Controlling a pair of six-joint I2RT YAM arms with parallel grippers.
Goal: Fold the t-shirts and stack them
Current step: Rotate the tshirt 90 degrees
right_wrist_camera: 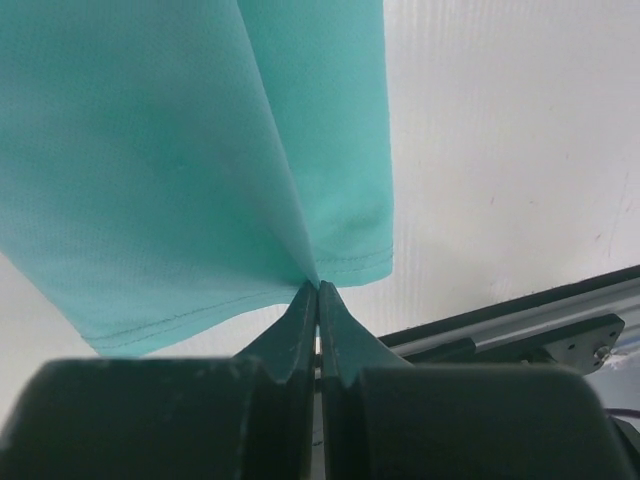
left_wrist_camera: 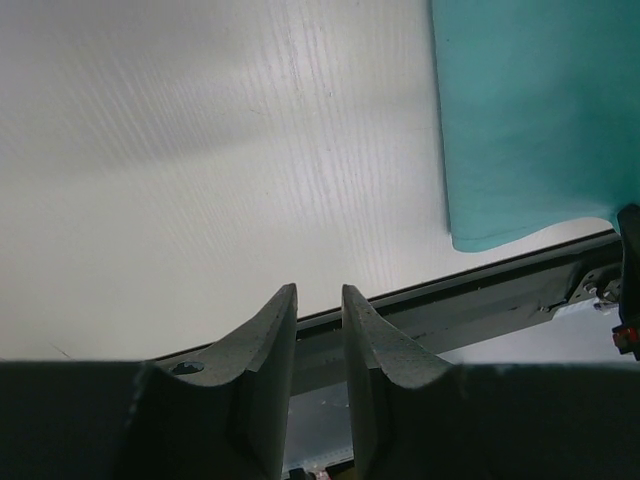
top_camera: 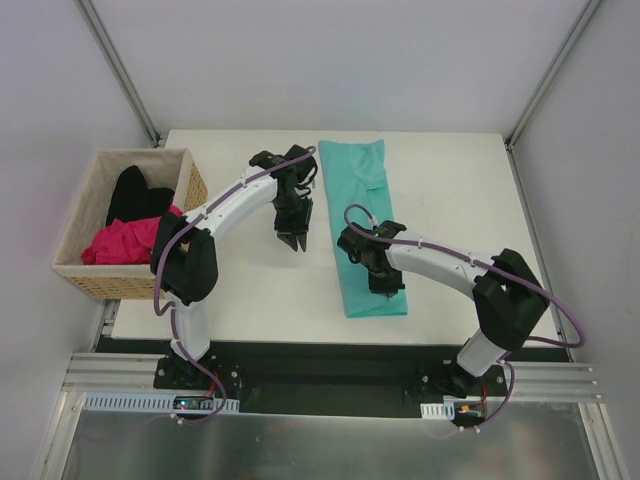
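- Right tool [right_wrist_camera: 318, 285]: pinched shut on near hem of teal t-shirt [top_camera: 362, 200], likely to let it go in a moment.
- Same teal t-shirt: long strip, far edge to near edge of bench [top_camera: 240, 290], right of centre.
- Left tool [left_wrist_camera: 320, 292]: partly open, empty, hovering beside strip, out of the way.

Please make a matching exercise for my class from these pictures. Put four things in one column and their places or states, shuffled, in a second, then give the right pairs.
Column one
1. teal t-shirt
2. magenta t-shirt
3. left hand
4. right hand

Column two
A. in the wicker basket
B. shut on a fold of teal cloth
C. lying as a long strip on the table
D. open over bare table, holding nothing

Pairs: 1-C, 2-A, 3-D, 4-B
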